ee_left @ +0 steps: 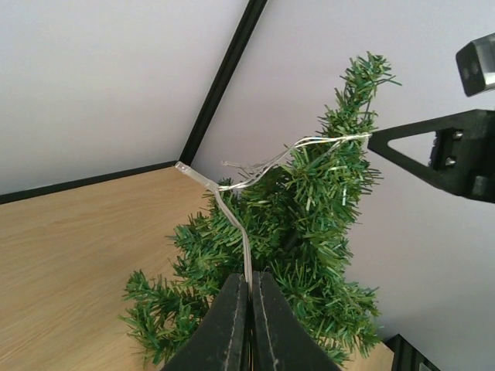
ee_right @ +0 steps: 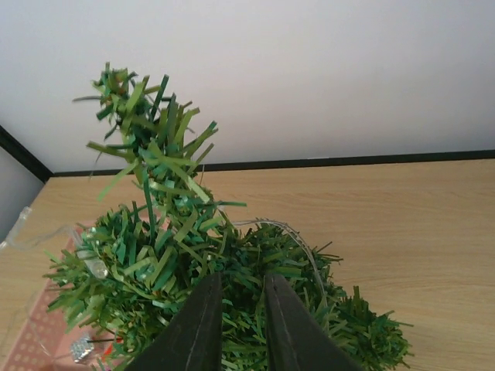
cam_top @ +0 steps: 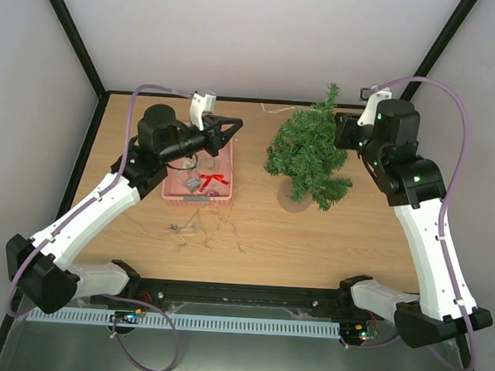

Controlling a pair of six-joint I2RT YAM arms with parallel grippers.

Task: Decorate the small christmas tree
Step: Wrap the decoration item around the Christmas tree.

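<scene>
A small christmas tree (cam_top: 305, 155) stands upright on its round pale base, on a wooden table (cam_top: 328, 240), right of centre in the overhead view. Its long axis runs from the base, low in the frame, to a thin tip that points toward the upper right, near the back edge of the table. In the left wrist view the tip points up and leans slightly right. In the right wrist view it rises toward the upper left.

The left pincer (ee_left: 249, 278) reaches in from the left of the tree at mid height. Its two dark fingers are pressed together on a thin silvery wire (ee_left: 246, 247). The wire climbs from the fingers to a small clear piece, then stretches right across the upper branches to the tip of the right pincer (ee_right: 241, 280).

The right pincer sits against the upper right side of the tree. Its fingers stand a narrow gap apart with green needles between them. Whether it grips the wire cannot be told.

A pink basket (cam_top: 174, 194) lies left of the tree, under the left arm, with a red bow (cam_top: 215, 180) inside. A loose tangle of wire (cam_top: 204, 229) lies on the table just below the basket.
</scene>
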